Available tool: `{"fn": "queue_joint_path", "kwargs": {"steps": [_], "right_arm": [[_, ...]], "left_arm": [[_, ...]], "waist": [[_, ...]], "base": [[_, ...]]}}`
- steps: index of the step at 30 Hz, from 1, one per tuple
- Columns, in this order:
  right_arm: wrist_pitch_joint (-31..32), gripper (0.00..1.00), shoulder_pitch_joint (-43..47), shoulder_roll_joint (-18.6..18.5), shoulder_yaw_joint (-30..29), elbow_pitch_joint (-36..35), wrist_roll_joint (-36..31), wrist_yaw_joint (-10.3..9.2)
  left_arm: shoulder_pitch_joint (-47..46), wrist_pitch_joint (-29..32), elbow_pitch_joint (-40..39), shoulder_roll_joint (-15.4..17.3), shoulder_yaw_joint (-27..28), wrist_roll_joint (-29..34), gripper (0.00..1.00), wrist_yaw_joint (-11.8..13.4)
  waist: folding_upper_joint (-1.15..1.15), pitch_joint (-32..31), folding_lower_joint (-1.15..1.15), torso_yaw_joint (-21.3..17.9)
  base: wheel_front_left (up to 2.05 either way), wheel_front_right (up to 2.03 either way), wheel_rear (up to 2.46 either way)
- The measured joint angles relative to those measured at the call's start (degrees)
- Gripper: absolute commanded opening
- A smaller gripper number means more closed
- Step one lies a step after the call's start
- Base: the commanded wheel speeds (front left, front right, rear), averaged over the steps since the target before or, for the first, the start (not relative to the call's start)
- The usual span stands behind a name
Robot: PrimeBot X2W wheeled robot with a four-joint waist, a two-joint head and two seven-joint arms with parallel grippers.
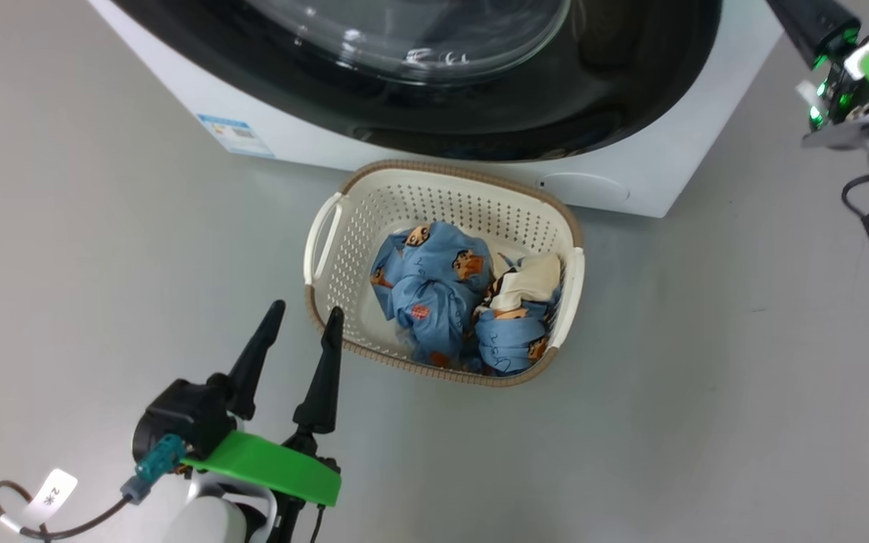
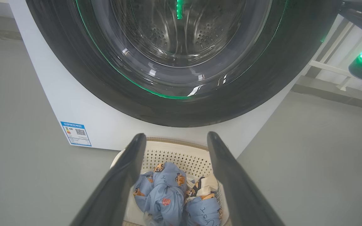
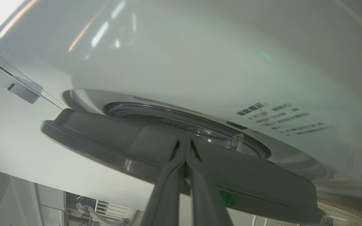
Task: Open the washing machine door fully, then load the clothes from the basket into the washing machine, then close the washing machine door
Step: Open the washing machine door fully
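Plain matte grey floor [image 1: 102,264]: small cream perforated plastic basket [image 1: 465,170] sits just in front of the big white front-loading washing machine [image 1: 314,143], with crumpled light blue printed clothes [image 1: 434,290] inside. Left gripper [image 1: 307,308] is spread wide and empty, beside the basket's near corner. Right gripper [image 3: 185,141] is pinched together, tips at the edge of the glossy black round glass-windowed door [image 1: 555,105].

A white railing [image 2: 328,68] stands beyond grey floor [image 1: 102,264].

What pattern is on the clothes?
The clothes are light blue with orange-brown cartoon prints; clearest in the head view.
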Motion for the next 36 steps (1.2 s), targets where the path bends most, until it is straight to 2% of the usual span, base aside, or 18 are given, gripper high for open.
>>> {"fn": "queue_joint_path", "kwargs": {"steps": [8,18,27,36], "right_arm": [[2.65,0.0,-3.98,0.0,0.68,3.13,-0.12,0.0],[4.53,0.0,-4.47,0.26,1.51,3.43,-0.3,-0.09],[6.31,0.0,0.84,0.78,3.49,-0.55,-1.72,-0.09],[9.31,0.0,9.15,2.94,5.95,-5.1,-1.52,-0.09]], "left_arm": [[-1.02,0.0,-0.05,-0.03,-1.42,-1.08,1.0,0.0],[-1.19,0.0,-0.07,-0.09,-1.77,-1.54,1.0,0.0],[-1.07,0.0,0.07,-0.14,-1.27,-1.11,1.0,0.0],[1.71,0.0,0.69,-0.12,0.07,0.12,1.0,0.0]], "waist": [[0.0,1.97,0.0,1.63],[0.0,1.7,0.0,2.2],[0.0,-0.97,0.0,1.27],[0.0,-5.75,0.0,-0.41]], "base": [[0.0,0.0,0.0],[0.0,0.0,0.0],[0.0,0.0,0.0],[0.0,0.0,0.0]]}}
